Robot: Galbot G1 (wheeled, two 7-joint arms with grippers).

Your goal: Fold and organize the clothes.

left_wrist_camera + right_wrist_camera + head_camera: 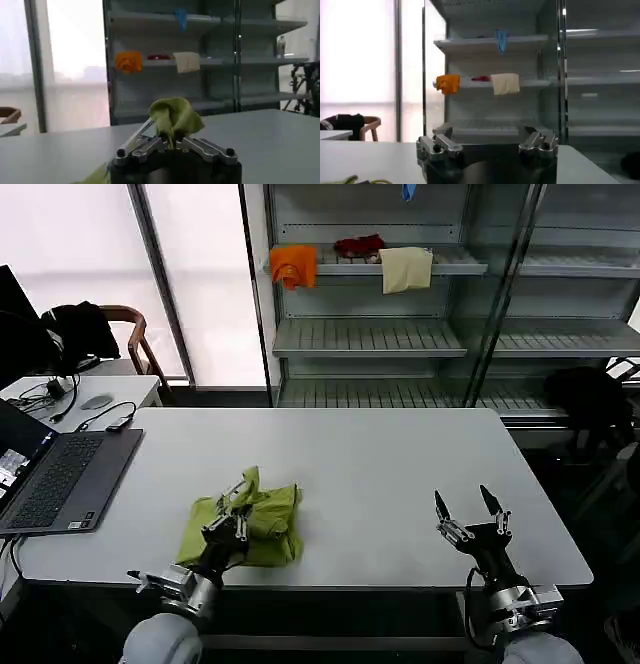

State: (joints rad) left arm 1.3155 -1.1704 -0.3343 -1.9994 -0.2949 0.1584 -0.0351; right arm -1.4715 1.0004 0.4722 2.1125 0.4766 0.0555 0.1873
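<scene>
Lime-green T-shirt (245,524) with a white print

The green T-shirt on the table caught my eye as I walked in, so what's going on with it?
The left pincer is shut on a bunched fold of the green T-shirt, which lies crumpled on the white table near the front edge. The right pincer is open and hovers over the bare table to the right, holding nothing. A laptop sits at the left edge. The shirt isn't neatly folded yet.

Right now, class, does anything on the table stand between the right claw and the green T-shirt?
Nothing visible does. Bare white table lies between the open right claw and the T-shirt, which the left claw already grips at a bunched fold.
</scene>
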